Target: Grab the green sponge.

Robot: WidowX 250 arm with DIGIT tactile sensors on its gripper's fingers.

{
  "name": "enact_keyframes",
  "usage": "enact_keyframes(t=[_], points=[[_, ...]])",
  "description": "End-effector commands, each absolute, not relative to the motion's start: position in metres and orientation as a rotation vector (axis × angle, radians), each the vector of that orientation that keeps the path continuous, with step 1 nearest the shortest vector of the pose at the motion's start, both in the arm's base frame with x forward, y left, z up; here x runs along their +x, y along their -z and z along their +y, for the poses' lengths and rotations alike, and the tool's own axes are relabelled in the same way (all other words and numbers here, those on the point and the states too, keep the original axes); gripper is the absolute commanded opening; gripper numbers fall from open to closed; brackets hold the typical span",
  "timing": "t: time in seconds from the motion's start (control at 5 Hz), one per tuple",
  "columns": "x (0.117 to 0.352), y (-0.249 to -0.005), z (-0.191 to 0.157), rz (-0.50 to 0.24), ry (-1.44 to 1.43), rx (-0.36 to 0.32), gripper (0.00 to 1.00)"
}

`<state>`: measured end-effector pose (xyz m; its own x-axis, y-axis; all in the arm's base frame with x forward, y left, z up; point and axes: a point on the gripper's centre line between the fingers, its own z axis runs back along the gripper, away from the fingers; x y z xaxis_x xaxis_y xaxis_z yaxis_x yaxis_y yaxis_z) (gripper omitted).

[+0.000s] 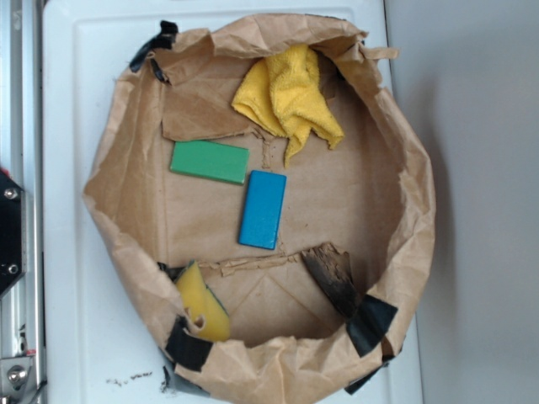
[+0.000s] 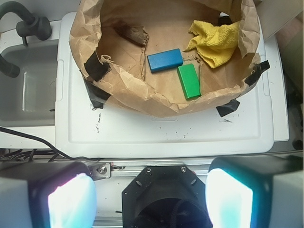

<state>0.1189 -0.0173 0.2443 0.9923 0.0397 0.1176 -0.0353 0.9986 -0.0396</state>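
Fingers (image 2: 71,202) of the WidowX gripper (image 2: 151,199) stand spread wide apart w/ nothing between them, glowing pale at the bottom of the wrist view, parked over the rail well short of the brown paper bag (image 1: 404,252). Green sponge (image 1: 202,305), yellow foam w/ a thin dark green edge, sits tucked against the bag's inner wall in the lower-left corner of the exterior view, leaning on the crumpled paper just above a strip of black tape (image 1: 187,345); in the wrist view the near wall of the bag hides it, so approach can't be checked from there. Decoys lie elsewhere on the bag floor: green block (image 1: 210,162) and blue block (image 1: 262,209) almost touching near the centre, yellow cloth (image 1: 289,97) bunched at the far side, dark bark piece (image 1: 330,278) by the right tape. To do the reach well, arm prob. needs to rise over the rolled rim, then come down steeply beside the wall, jaws turned so they close across the sponge's narrow faces. Risk, as judged: a finger snagging paper or tape, or pressing the soft foam into the corner instead of gripping it. Ignore the green block despite its colour.
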Motion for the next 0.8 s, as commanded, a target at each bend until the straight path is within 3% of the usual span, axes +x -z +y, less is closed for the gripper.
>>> enact_keyframes(t=[0.0, 0.2, 0.6], points=[[0.119, -0.244, -0.017, -0.119, -0.038, -0.038, 1.0], [0.134, -0.245, -0.02, -0.164, -0.098, -0.076, 1.0], [0.158, -0.223, -0.014, -0.199, -0.235, -0.018, 1.0]])
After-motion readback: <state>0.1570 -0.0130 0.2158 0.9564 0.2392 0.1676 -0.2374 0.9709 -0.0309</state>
